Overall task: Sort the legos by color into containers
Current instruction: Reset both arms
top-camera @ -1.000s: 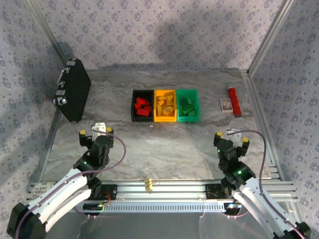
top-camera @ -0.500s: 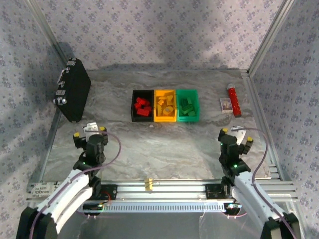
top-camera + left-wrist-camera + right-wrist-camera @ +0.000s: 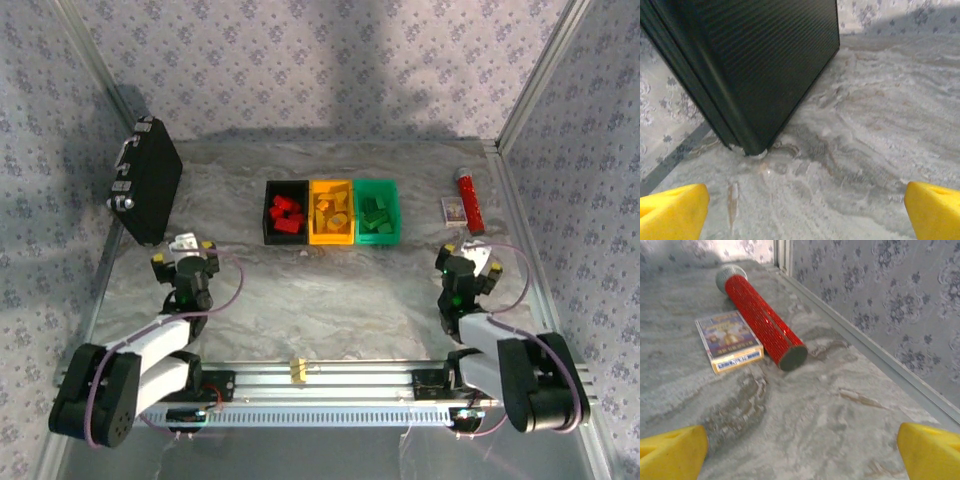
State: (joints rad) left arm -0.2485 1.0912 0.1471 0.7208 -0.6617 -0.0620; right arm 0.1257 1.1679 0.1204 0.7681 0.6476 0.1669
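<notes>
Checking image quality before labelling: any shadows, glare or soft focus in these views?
Top external: broad soft shadow across the back wall, bins evenly lit. Left wrist: black case sharp, fingers slightly soft. Right wrist: red cylinder sparkles without blown glare, fingers soft.

Lab enclosure: aluminium frame (image 3: pixel 537 70), cloth walls (image 3: pixel 300 60)

White arm shells, black joints, looping purple cables, green lights, yellow-tipped left tool (image 3: pixel 802 210), right tool (image 3: pixel 801 450)
</notes>
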